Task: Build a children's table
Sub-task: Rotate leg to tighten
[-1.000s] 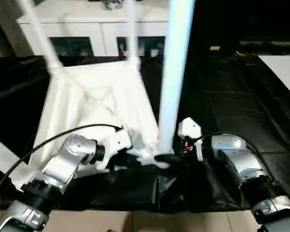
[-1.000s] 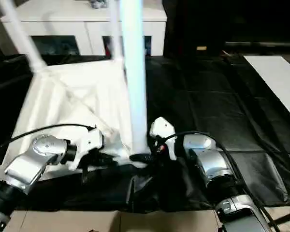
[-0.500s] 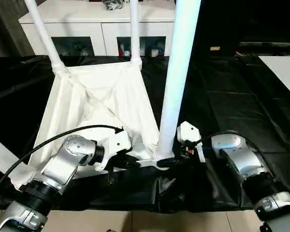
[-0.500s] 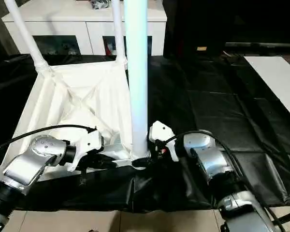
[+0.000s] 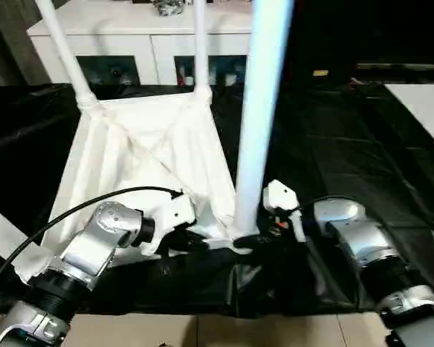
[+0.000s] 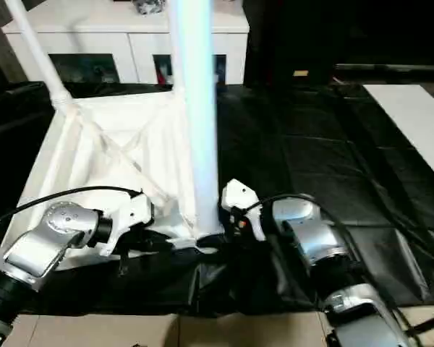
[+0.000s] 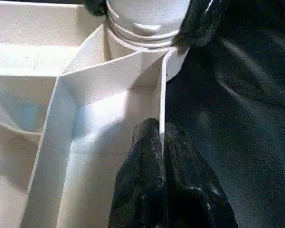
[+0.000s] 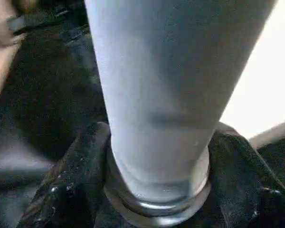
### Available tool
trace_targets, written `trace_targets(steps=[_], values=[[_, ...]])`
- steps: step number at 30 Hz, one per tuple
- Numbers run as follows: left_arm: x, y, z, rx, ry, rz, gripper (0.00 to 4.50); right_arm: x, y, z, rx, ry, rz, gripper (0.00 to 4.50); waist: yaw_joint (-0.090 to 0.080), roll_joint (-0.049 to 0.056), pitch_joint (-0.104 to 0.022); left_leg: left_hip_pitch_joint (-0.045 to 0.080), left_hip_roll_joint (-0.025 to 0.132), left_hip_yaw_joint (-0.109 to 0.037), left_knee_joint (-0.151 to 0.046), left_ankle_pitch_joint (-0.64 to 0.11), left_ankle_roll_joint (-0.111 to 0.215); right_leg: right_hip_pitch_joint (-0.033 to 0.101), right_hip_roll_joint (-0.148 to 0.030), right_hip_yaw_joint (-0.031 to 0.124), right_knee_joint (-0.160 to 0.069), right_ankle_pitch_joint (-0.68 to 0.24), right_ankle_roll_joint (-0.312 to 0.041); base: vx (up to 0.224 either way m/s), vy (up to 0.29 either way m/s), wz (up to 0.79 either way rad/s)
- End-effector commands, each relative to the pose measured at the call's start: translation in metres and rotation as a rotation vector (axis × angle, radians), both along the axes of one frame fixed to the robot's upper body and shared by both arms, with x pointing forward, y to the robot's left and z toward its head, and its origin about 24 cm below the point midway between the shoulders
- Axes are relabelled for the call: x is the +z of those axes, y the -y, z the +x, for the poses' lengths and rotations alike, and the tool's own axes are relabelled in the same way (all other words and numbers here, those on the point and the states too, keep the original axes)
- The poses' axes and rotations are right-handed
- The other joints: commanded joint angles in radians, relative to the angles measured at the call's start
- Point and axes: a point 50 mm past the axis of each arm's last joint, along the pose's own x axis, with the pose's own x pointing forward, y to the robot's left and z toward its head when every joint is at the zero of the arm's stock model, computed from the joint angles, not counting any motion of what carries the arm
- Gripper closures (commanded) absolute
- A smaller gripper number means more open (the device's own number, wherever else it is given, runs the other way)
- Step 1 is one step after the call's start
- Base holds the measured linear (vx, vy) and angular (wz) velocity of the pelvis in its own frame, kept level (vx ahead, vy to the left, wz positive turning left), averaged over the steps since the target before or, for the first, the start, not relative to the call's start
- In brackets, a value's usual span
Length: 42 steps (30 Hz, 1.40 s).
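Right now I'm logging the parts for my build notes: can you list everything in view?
Table top: one, white, upside down on the sheet, ribbed underside up.
Legs: four standing in corner sockets, white; two at the far corners, two at the near corners.
Sheet: one, black, covering the work table.
Cabinet: one, white with glass doors, behind the table.
Left gripper: black fingers pinching the top's edge wall.
Right gripper: black fingers clasping the near right leg's base.
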Motion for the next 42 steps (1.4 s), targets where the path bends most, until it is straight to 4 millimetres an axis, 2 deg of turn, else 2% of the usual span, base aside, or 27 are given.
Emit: trace_targets(steps=[1, 3, 4, 5, 6, 8, 9, 11, 12, 13, 14, 15, 17, 20, 21, 25, 27, 30, 31, 33, 34, 35, 36, 37, 38, 39, 42], values=[[-0.001, 0.013, 0.012, 0.118, 0.037, -0.007, 4.5, -0.014, -0.004, 0.004, -0.214, -0.043, -0.02, 1.85, -0.004, -0.002, -0.049, 0.013, 0.038, -0.019, -0.083, -0.326, 0.002, 0.043, -0.051, 0.036, -0.08, -0.398, -0.196, 0.0, 0.0, 0.0], [-0.001, 0.018, 0.017, 0.162, 0.046, -0.013, 4.5, -0.018, -0.008, 0.004, -0.265, -0.051, -0.018, 1.85, -0.01, -0.001, -0.051, 0.014, 0.038, -0.022, -0.085, -0.334, -0.011, 0.04, -0.051, 0.037, -0.085, -0.428, -0.172, 0.0, 0.0, 0.0], [-0.001, 0.02, 0.018, 0.18, 0.048, -0.017, 4.5, -0.019, -0.009, 0.003, -0.285, -0.054, -0.018, 1.85, -0.014, -0.004, -0.052, 0.007, 0.037, -0.025, -0.087, -0.335, -0.008, 0.044, -0.051, 0.035, -0.084, -0.428, -0.162, 0.0, 0.0, 0.0], [-0.001, 0.023, 0.021, 0.2, 0.052, -0.015, 4.5, -0.02, -0.011, 0.003, -0.313, -0.055, -0.017, 1.85, -0.014, -0.004, -0.052, 0.006, 0.037, -0.025, -0.087, -0.337, -0.004, 0.043, -0.052, 0.035, -0.086, -0.432, -0.158, 0.0, 0.0, 0.0], [-0.002, 0.028, 0.026, 0.252, 0.059, -0.009, 4.5, -0.024, -0.015, 0.003, -0.385, -0.057, -0.015, 1.85, -0.014, -0.003, -0.051, 0.009, 0.035, -0.021, -0.084, -0.335, 0.001, 0.036, -0.05, 0.037, -0.09, -0.432, -0.153, 0.0, 0.0, 0.0], [-0.003, 0.033, 0.03, 0.292, 0.065, -0.003, 4.5, -0.027, -0.018, 0.003, -0.442, -0.057, -0.017, 1.85, -0.012, -0.005, -0.052, 0.014, 0.033, -0.021, -0.083, -0.334, 0.0, 0.032, -0.05, 0.037, -0.093, -0.431, -0.152, 0.0, 0.0, 0.0], [-0.004, 0.039, 0.035, 0.342, 0.074, 0.009, 4.5, -0.031, -0.02, 0.003, -0.534, -0.048, -0.026, 1.85, -0.011, -0.006, -0.051, 0.014, 0.031, -0.02, -0.083, -0.332, -0.001, 0.032, -0.05, 0.035, -0.096, -0.448, -0.145, 0.0, 0.0, 0.0], [-0.008, 0.046, 0.043, 0.423, 0.107, 0.036, 4.5, -0.037, -0.021, 0.004, -0.66, -0.017, -0.069, 1.85, -0.009, -0.022, -0.053, 0.014, 0.032, -0.021, -0.084, -0.327, 0.001, 0.031, -0.05, 0.034, -0.098, -0.474, -0.128, 0.0, 0.0, 0.0], [-0.008, 0.047, 0.044, 0.431, 0.112, 0.039, 4.5, -0.037, -0.021, 0.004, -0.671, -0.011, -0.076, 1.85, -0.006, -0.014, -0.052, 0.018, 0.031, -0.021, -0.084, -0.334, 0.002, 0.026, -0.051, 0.035, -0.102, -0.491, -0.122, 0.0, 0.0, 0.0], [-0.009, 0.049, 0.047, 0.454, 0.13, 0.048, 4.5, -0.038, -0.021, 0.005, -0.704, 0.007, -0.097, 1.85, -0.006, -0.016, -0.051, 0.018, 0.03, -0.022, -0.085, -0.344, 0.001, 0.024, -0.05, 0.033, -0.105, -0.5, -0.116, 0.0, 0.0, 0.0], [-0.009, 0.052, 0.05, 0.473, 0.148, 0.052, 4.5, -0.038, -0.02, 0.007, -0.749, 0.041, -0.124, 1.85, -0.006, -0.023, -0.051, 0.015, 0.029, -0.022, -0.085, -0.344, 0.004, 0.025, -0.05, 0.033, -0.106, -0.504, -0.11, 0.0, 0.0, 0.0], [-0.008, 0.054, 0.052, 0.471, 0.165, 0.049, 4.5, -0.038, -0.019, 0.008, -0.779, 0.059, -0.148, 1.85, -0.003, -0.021, -0.051, 0.018, 0.029, -0.022, -0.085, -0.345, 0.007, 0.023, -0.052, 0.034, -0.106, -0.512, -0.103, 0.0, 0.0, 0.0], [-0.008, 0.056, 0.051, 0.452, 0.169, 0.033, 4.5, -0.038, -0.019, 0.009, -0.785, 0.055, -0.148, 1.85, -0.004, -0.024, -0.049, 0.013, 0.03, -0.025, -0.088, -0.359, 0.014, 0.025, -0.054, 0.033, -0.109, -0.532, -0.092, 0.0, 0.0, 0.0], [-0.008, 0.059, 0.049, 0.411, 0.174, 0.025, 4.5, -0.035, -0.021, 0.009, -0.779, 0.047, -0.097, 1.85, -0.006, -0.02, -0.049, 0.011, 0.032, -0.028, -0.091, -0.371, 0.017, 0.024, -0.055, 0.032, -0.111, -0.538, -0.081, 0.0, 0.0, 0.0], [-0.008, 0.059, 0.049, 0.404, 0.171, 0.023, 4.5, -0.033, -0.022, 0.009, -0.774, 0.053, -0.085, 1.3, -0.006, -0.02, -0.05, 0.011, 0.031, -0.027, -0.091, -0.373, 0.019, 0.024, -0.056, 0.032, -0.112, -0.542, -0.079, 0.0, 0.0, 0.0], [-0.01, 0.062, 0.048, 0.376, 0.164, 0.005, 4.5, -0.025, -0.022, 0.012, -0.767, 0.1, -0.058, 1.06, -0.007, -0.017, -0.052, 0.003, 0.032, -0.028, -0.097, -0.339, 0.023, 0.034, -0.056, 0.032, -0.108, -0.488, -0.088, 0.0, 0.0, 0.0], [-0.009, 0.064, 0.049, 0.364, 0.169, -0.005, 4.5, -0.02, -0.019, 0.013, -0.78, 0.125, -0.045, 0.74, -0.009, -0.02, -0.05, 0.003, 0.032, -0.028, -0.097, -0.342, 0.025, 0.033, -0.056, 0.031, -0.111, -0.495, -0.087, 0.0, 0.0, 0.0], [-0.007, 0.066, 0.049, 0.336, 0.184, -0.022, 4.5, -0.011, -0.01, 0.013, -0.762, 0.173, -0.026, 0.71, -0.007, -0.023, -0.05, 0.007, 0.033, -0.025, -0.095, -0.341, 0.032, 0.029, -0.057, 0.034, -0.115, -0.502, -0.087, 0.0, 0.0, 0.0], [-0.006, 0.066, 0.049, 0.336, 0.186, -0.025, 4.5, -0.01, -0.005, 0.011, -0.761, 0.18, -0.021, 0.71, -0.004, -0.018, -0.05, 0.006, 0.033, -0.026, -0.096, -0.337, 0.034, 0.031, -0.056, 0.034, -0.112, -0.495, -0.088, 0.0, 0.0, 0.0], [-0.005, 0.066, 0.05, 0.337, 0.2, -0.038, 4.5, -0.006, 0.005, 0.005, -0.735, 0.164, 0.028, 0.71, -0.004, -0.022, -0.049, 0.004, 0.033, -0.024, -0.096, -0.33, 0.04, 0.033, -0.056, 0.035, -0.113, -0.481, -0.09, 0.0, 0.0, 0.0], [-0.004, 0.067, 0.051, 0.33, 0.212, -0.047, 4.5, -0.004, 0.011, -0.001, -0.692, 0.16, 0.048, 0.71, -0.002, -0.014, -0.05, 0.003, 0.035, -0.025, -0.097, -0.329, 0.047, 0.035, -0.055, 0.036, -0.114, -0.463, -0.089, 0.0, 0.0, 0.0], [-0.004, 0.067, 0.051, 0.33, 0.212, -0.047, 4.5, -0.004, 0.011, -0.001, -0.692, 0.16, 0.048, 0.71, 0.0, -0.019, -0.051, 0.004, 0.034, -0.023, -0.095, -0.323, 0.054, 0.037, -0.053, 0.036, -0.115, -0.448, -0.085, 0.0, 0.0, 0.0], [-0.003, 0.067, 0.051, 0.324, 0.22, -0.054, 4.5, -0.003, 0.014, -0.005, -0.659, 0.159, 0.058, 0.71, 0.002, -0.02, -0.054, 0.002, 0.035, -0.022, -0.093, -0.301, 0.063, 0.038, -0.052, 0.037, -0.107, -0.407, -0.101, 0.0, 0.0, 0.0], [0.0, 0.068, 0.052, 0.317, 0.211, -0.084, 4.06, -0.003, 0.019, -0.01, -0.615, 0.147, 0.063, 0.7, 0.003, -0.008, -0.054, -0.002, 0.035, -0.024, -0.093, -0.285, 0.067, 0.042, -0.053, 0.036, -0.102, -0.382, -0.117, 0.0, 0.0, 0.0], [0.001, 0.069, 0.052, 0.312, 0.201, -0.106, 4.06, -0.003, 0.021, -0.014, -0.591, 0.139, 0.064, 0.7, 0.003, -0.014, -0.054, -0.004, 0.036, -0.022, -0.093, -0.281, 0.071, 0.044, -0.052, 0.035, -0.105, -0.372, -0.118, 0.0, 0.0, 0.0], [0.005, 0.069, 0.053, 0.311, 0.176, -0.152, 3.88, -0.003, 0.031, -0.02, -0.559, 0.127, 0.069, 0.7, 0.006, -0.006, -0.057, -0.002, 0.036, -0.023, -0.089, -0.265, 0.077, 0.045, -0.054, 0.036, -0.099, -0.338, -0.137, 0.0, 0.0, 0.0], [0.011, 0.067, 0.055, 0.325, 0.187, -0.189, 3.63, -0.001, 0.04, -0.023, -0.535, 0.13, 0.067, 0.7, 0.005, -0.012, -0.064, -0.008, 0.037, -0.019, -0.082, -0.211, 0.095, 0.05, -0.052, 0.034, -0.086, -0.211, -0.193, 0.0, 0.0, 0.0]])
